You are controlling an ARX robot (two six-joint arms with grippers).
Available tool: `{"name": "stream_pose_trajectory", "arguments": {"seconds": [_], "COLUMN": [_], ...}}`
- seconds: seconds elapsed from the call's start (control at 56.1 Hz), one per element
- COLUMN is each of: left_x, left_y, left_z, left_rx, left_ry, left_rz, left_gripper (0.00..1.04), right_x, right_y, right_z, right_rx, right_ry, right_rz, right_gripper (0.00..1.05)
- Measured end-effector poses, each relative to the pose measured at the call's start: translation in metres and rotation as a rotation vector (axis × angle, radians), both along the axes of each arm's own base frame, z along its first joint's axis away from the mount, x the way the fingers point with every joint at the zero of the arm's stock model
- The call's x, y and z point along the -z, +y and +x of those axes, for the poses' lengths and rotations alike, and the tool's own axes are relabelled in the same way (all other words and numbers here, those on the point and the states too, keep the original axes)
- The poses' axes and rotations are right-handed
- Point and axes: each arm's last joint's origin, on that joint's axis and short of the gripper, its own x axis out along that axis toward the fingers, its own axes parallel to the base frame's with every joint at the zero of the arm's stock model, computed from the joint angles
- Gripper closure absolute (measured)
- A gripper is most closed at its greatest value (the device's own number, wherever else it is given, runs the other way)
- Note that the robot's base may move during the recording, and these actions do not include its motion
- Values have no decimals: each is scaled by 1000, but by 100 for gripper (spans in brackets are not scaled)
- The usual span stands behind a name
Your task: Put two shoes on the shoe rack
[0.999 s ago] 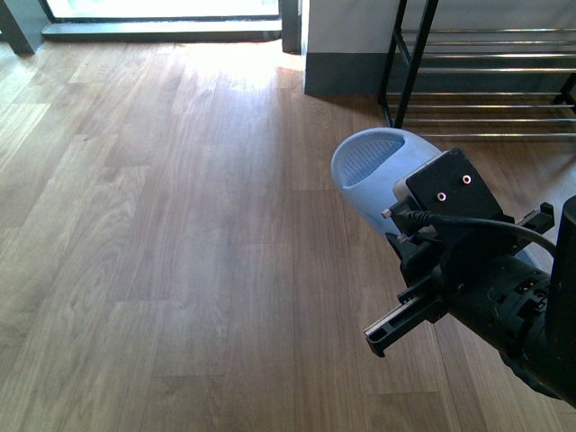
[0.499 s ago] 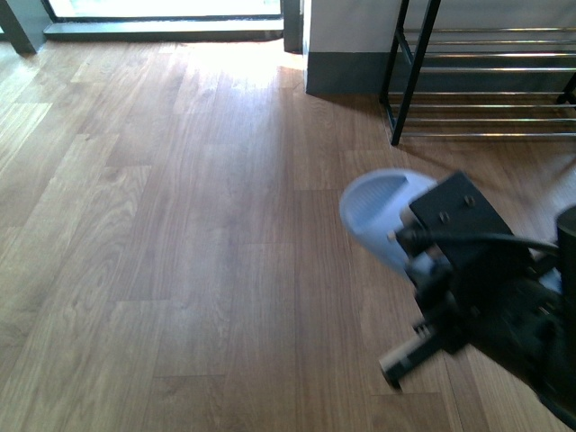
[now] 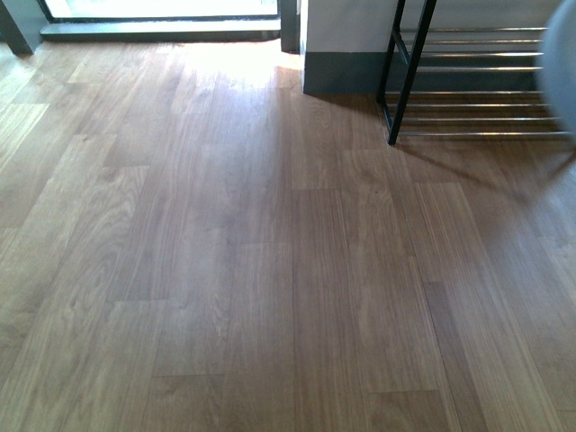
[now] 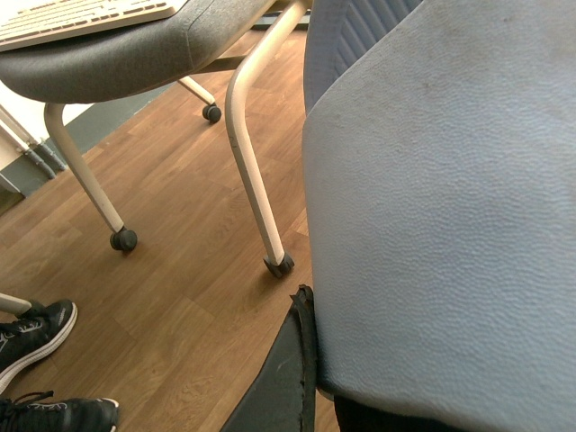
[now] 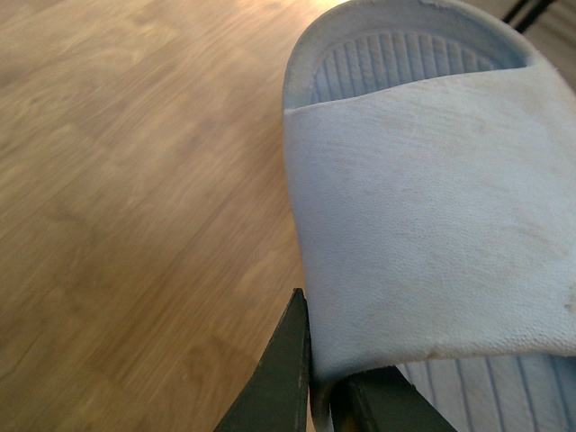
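In the left wrist view, a pale blue slide sandal (image 4: 441,207) fills the right side, and my left gripper (image 4: 319,396) is shut on its strap, with one dark finger (image 4: 286,378) against the strap's edge. In the right wrist view, my right gripper (image 5: 324,382) is shut on the strap of a second pale blue slide sandal (image 5: 423,225), whose ribbed footbed shows above the wooden floor. The shoe rack (image 3: 477,81), a black frame with silver rods, stands at the back right of the front view. A pale blur (image 3: 562,72) crosses the rack at the right edge.
A grey wall base (image 3: 342,72) stands left of the rack, with wooden floor (image 3: 225,252) in front of it. The left wrist view shows a grey chair on white castor legs (image 4: 256,171), a keyboard (image 4: 81,13) on its seat, and black sneakers (image 4: 31,328) on the floor.
The right arm and its sandal have left the lower right of the front view. Only a pale blur remains at the right edge by the rack.
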Motion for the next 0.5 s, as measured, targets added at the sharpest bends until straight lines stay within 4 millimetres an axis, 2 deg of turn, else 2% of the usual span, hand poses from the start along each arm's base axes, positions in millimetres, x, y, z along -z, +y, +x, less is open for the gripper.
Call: {"name": "stream_pose_trajectory", "arguments": {"seconds": [0.499], "left_x": [0], "left_y": [0], "left_z": [0], "left_rx": [-1], "left_ry": [1], "left_rz": [0], "left_gripper": [103], "right_x": [1], "right_y": [-2], "right_z": [-1], "right_rx": [0], "right_ry": [-13], "right_rz": [4], "right_gripper": [103]}}
